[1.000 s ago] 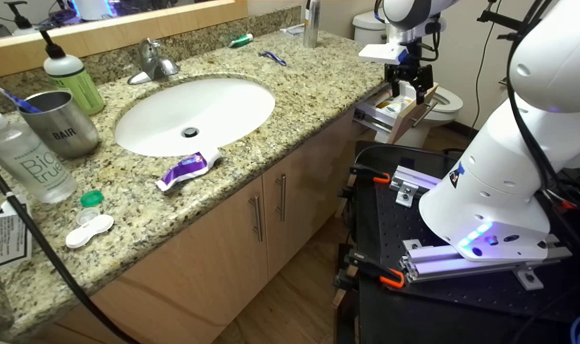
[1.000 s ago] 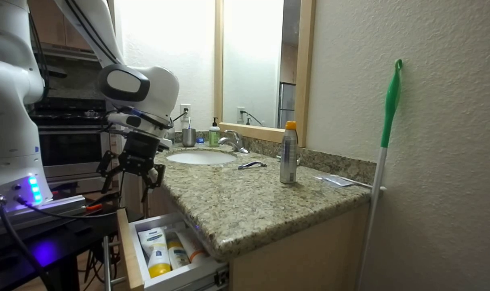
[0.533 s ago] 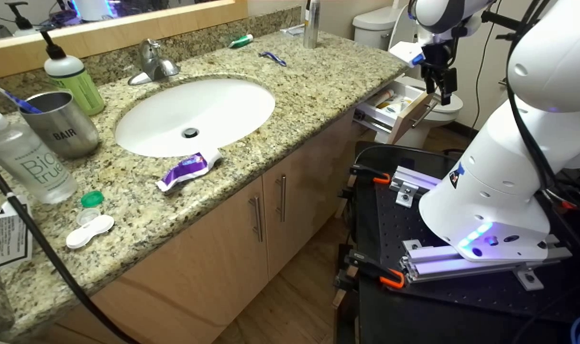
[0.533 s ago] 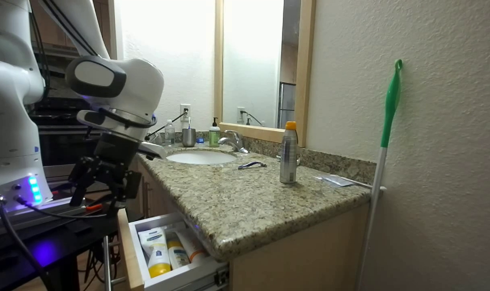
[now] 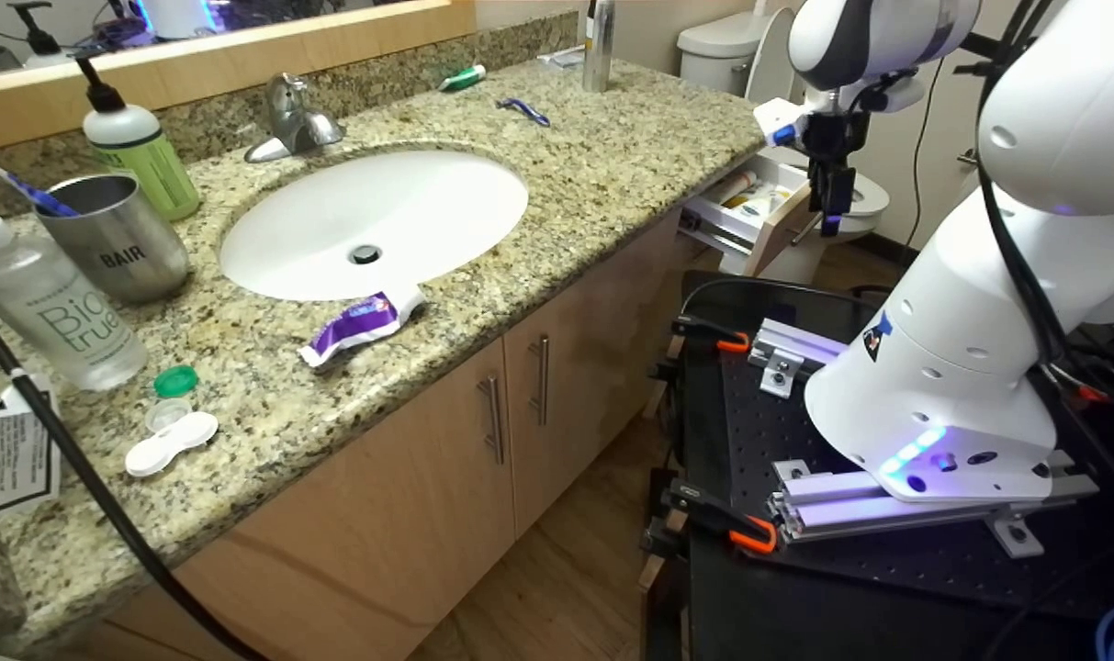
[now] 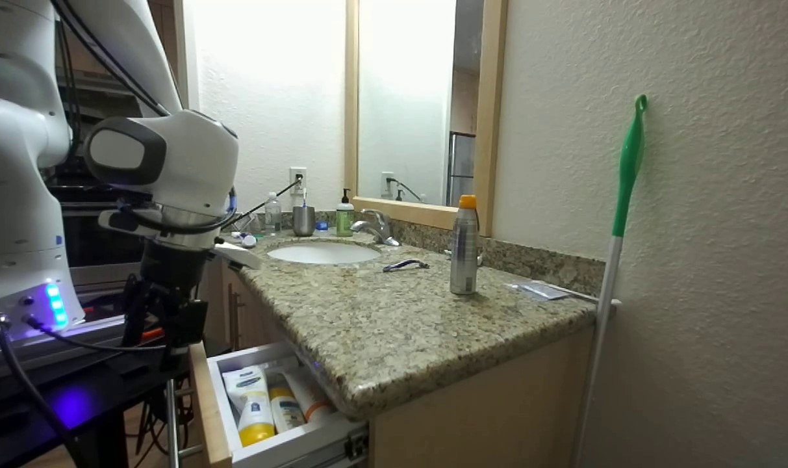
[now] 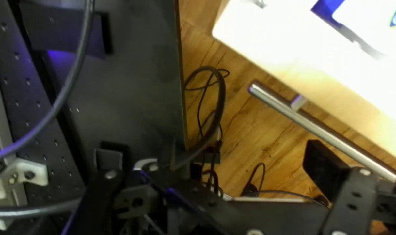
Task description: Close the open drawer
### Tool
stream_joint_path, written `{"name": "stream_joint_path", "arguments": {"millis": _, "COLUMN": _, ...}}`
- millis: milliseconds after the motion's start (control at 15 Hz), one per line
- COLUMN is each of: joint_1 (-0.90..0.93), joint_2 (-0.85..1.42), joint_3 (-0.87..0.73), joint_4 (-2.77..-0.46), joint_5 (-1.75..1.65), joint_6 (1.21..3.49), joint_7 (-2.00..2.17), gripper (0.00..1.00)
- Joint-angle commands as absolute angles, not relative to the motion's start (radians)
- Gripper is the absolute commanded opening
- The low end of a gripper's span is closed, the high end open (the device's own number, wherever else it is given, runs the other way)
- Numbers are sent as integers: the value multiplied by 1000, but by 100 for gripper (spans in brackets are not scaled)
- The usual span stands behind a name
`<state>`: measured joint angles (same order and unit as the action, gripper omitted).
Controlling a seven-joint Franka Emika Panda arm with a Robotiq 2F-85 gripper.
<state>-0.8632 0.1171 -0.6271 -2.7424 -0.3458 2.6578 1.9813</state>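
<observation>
The drawer [image 6: 213, 416], with its light-tan front and white box sides, stands pulled out under the counter's end. It also shows in an exterior view with its front [image 5: 779, 234] and bar handle. My gripper [image 6: 152, 344] is outside the drawer front, low beside its far end; whether it touches cannot be told. In the wrist view the gripper [image 7: 243, 155] is open, its fingers wide apart with nothing between them. One finger [image 7: 325, 171] is close to the metal handle [image 7: 315, 127], and the drawer front's top [image 7: 344, 94] is washed out by glare.
Several tubes [image 6: 254, 406] lie inside the drawer. The granite counter [image 6: 394, 325] overhangs it, with a spray can [image 6: 464, 247] on top. The black robot table [image 7: 135, 81] is close on the opposite side, with loose cables [image 7: 217, 107] beside it. A toilet [image 5: 864, 197] stands behind.
My gripper has moved from above the drawer outward past its front, and dropped lower. It has also turned. The drawer and its contents have not moved.
</observation>
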Motion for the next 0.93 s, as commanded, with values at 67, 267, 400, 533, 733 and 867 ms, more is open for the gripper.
{"name": "stream_joint_path", "arguments": {"millis": 67, "joint_1": -810, "joint_2": 234, "joint_3": -549, "joint_4": -2757, "joint_5": -4, "joint_6": 2780, "joint_7": 1901, "gripper": 100}}
{"name": "stream_joint_path", "arguments": {"millis": 267, "joint_1": -801, "joint_2": 294, "joint_3": -483, "joint_4": -2754, "joint_5": 221, "joint_6": 2911, "joint_7": 1842, "gripper": 100}}
{"name": "stream_joint_path", "arguments": {"millis": 400, "joint_1": -804, "joint_2": 345, "joint_3": -422, "joint_4": -2741, "joint_5": 357, "joint_6": 3042, "joint_7": 1829, "gripper": 100}}
{"name": "stream_joint_path", "arguments": {"millis": 533, "joint_1": -863, "joint_2": 385, "joint_3": -312, "joint_4": -2732, "joint_5": 417, "joint_6": 3188, "joint_7": 1874, "gripper": 100}}
{"name": "stream_joint_path", "arguments": {"millis": 733, "joint_1": -879, "joint_2": 504, "joint_3": -195, "joint_4": -2658, "joint_5": 475, "joint_6": 3358, "joint_7": 1990, "gripper": 100}}
{"name": "stream_joint_path", "arguments": {"millis": 867, "joint_1": -852, "joint_2": 541, "joint_3": -179, "joint_4": -2616, "joint_5": 491, "joint_6": 3397, "joint_7": 2058, "gripper": 100}}
